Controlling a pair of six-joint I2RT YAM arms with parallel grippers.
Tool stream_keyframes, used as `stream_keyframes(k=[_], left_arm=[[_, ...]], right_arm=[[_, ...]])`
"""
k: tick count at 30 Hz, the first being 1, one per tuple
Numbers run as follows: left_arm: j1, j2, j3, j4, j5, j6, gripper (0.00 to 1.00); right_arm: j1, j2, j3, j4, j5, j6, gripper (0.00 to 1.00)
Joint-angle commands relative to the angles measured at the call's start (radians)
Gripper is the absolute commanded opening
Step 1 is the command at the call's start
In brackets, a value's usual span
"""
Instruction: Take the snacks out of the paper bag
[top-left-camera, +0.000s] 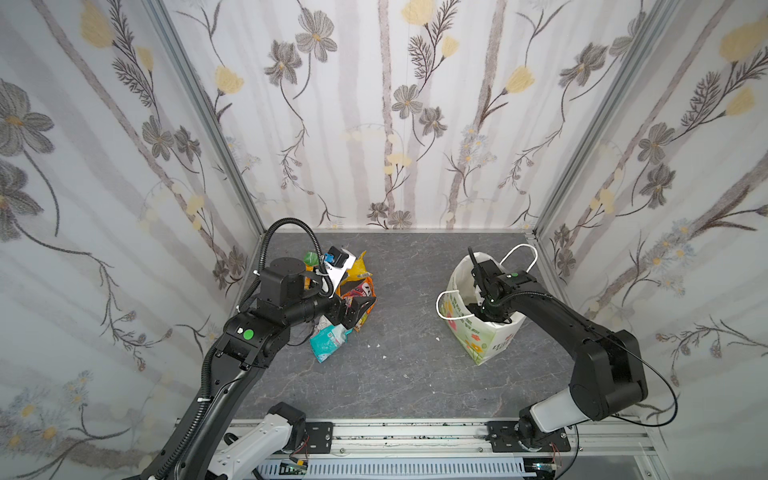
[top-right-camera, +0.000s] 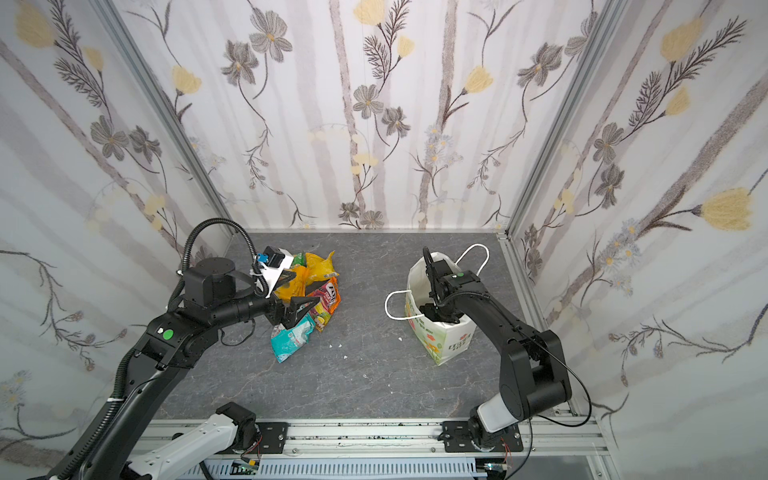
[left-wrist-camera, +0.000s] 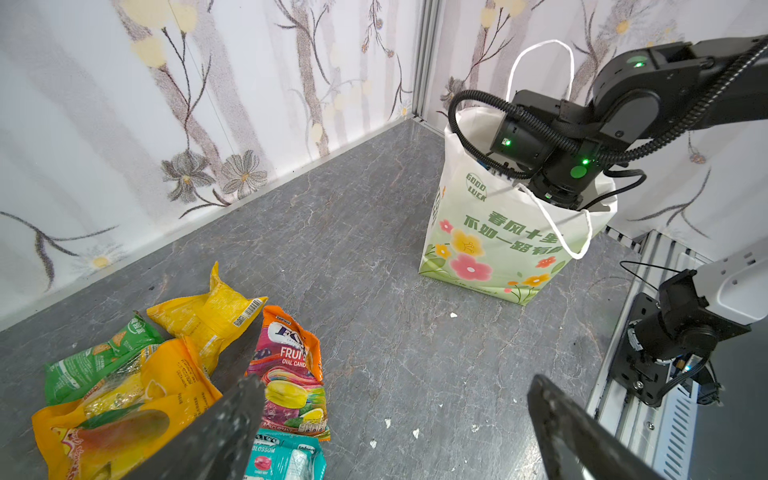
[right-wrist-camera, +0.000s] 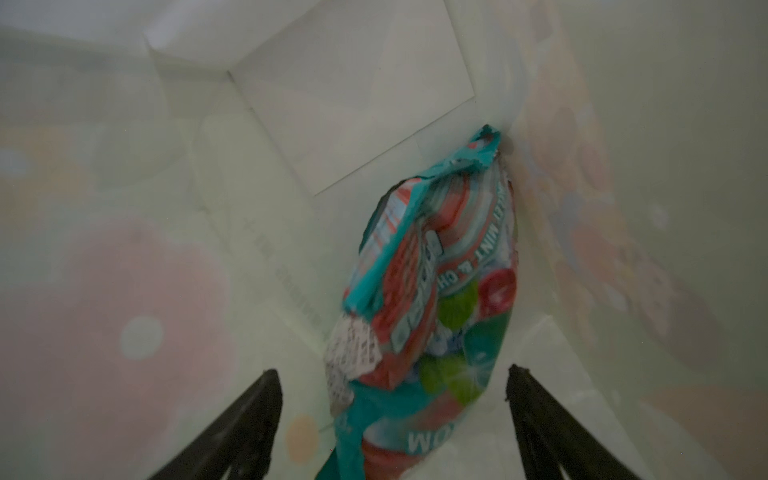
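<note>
In the right wrist view the right gripper (right-wrist-camera: 392, 372) shows black jaws spread at the lower edge, flanking but not pinching a crinkly teal-and-red plastic snack packet (right-wrist-camera: 436, 270). Best, I judge, to close across its narrow width, then lift straight up, clear of the walls of the white flower-printed paper bag (right-wrist-camera: 353, 95). Its long axis runs from lower centre to upper right, sealed end in the bag's corner. Farther off, the left gripper (left-wrist-camera: 395, 386), jaws spread and empty, hangs above the colourful snack packets (left-wrist-camera: 208, 316) lying lower left.
</note>
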Motion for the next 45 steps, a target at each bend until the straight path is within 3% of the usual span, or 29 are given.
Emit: stream_keyframes(k=[1, 10, 12, 20, 22, 31, 41, 45], left_arm=[[0.001, 0.002, -0.001, 0.005, -0.012, 0.038, 1.0], [0.001, -0.004, -0.013, 0.008, -0.029, 0.046, 1.0], [0.002, -0.001, -0.012, 0.009, -0.031, 0.049, 1.0], [0.002, 0.008, -0.009, 0.02, -0.032, 0.043, 1.0], [0.002, 0.006, -0.009, 0.02, -0.035, 0.043, 1.0], [0.003, 0.003, -0.013, 0.023, -0.047, 0.04, 1.0], [0.002, 0.0, -0.013, 0.022, -0.048, 0.032, 1.0], [0.002, 0.037, 0.003, 0.068, -0.063, -0.11, 1.0]], right_arm=[[0.001, 0.045, -0.02, 0.093, -0.019, 0.004, 0.88], [0.001, 0.15, -0.103, 0.193, -0.059, 0.002, 0.84], [0.001, 0.154, -0.111, 0.202, -0.059, 0.003, 0.76], [-0.001, 0.119, -0.09, 0.2, -0.051, 0.009, 0.27], [-0.001, 0.109, -0.083, 0.195, -0.054, 0.011, 0.19], [0.001, 0.045, -0.044, 0.16, -0.063, 0.021, 0.04], [0.004, -0.011, 0.019, 0.107, -0.067, 0.027, 0.0], [0.007, -0.025, 0.032, 0.101, -0.075, 0.033, 0.0]])
